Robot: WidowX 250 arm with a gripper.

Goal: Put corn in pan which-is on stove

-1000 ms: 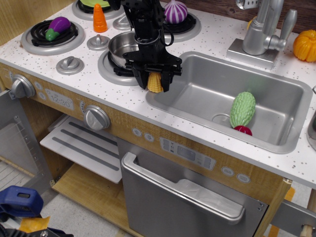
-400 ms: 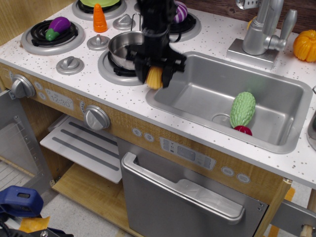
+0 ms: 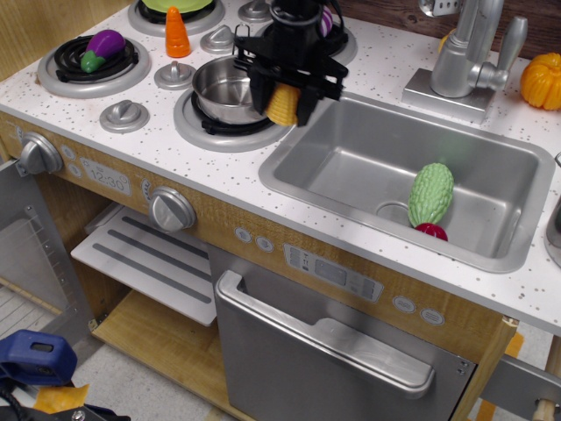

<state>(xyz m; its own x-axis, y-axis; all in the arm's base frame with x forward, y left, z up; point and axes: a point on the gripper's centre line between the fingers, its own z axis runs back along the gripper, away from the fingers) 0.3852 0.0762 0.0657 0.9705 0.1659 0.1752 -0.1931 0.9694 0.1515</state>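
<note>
The black end effector (image 3: 282, 98) hangs clamped on the corn (image 3: 282, 103), its fingers pressed against either side of the yellow cob, which points tip down clear of any surface. Just to its left sits the pan (image 3: 224, 85), upright on a front burner of the stove (image 3: 131, 88); the corn is beside the pan's right rim rather than over its open mouth. Below and to the right of the end effector lies the sink basin (image 3: 351, 167), whose near-left corner edge is close under the cob. A light green bumpy vegetable (image 3: 430, 196) lies far right in the basin (well apart). An orange carrot (image 3: 178, 33) stands up-left, beyond the pan.
</note>
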